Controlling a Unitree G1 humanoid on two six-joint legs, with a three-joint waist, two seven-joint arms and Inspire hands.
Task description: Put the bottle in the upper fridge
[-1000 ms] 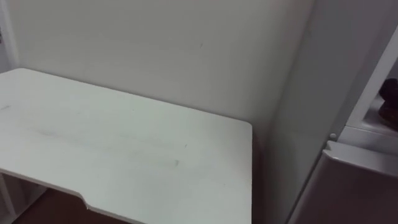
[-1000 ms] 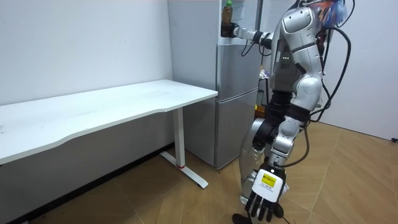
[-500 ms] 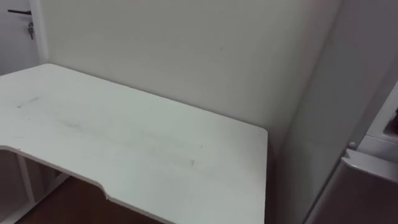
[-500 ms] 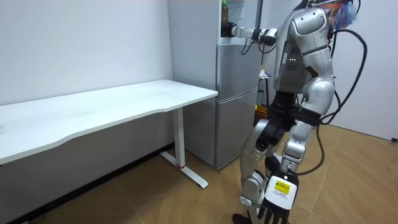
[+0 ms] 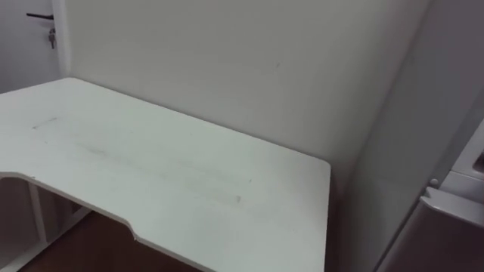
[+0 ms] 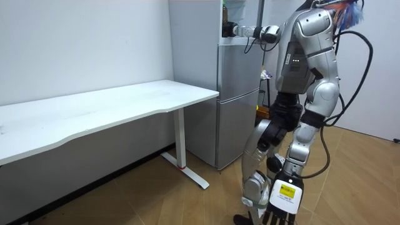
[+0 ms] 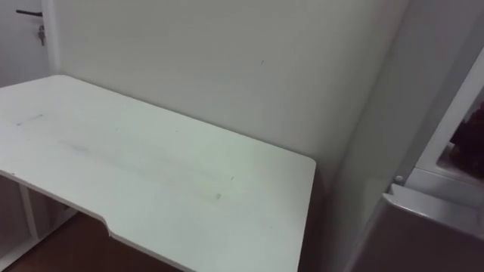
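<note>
1. One arm is up, one down; the robot stands on the wood floor close before the grey fridge (image 6: 237,94), with the white table (image 5: 151,174) beside it;
2. right hand (image 6: 232,29) is held high at the open upper compartment, fingers wrapped round the bottle (image 6: 225,9), which is upright; whether it rests on a shelf I cannot tell;
3. left hand (image 6: 280,206) hangs near the floor, fingers loose, holding nothing.
</note>
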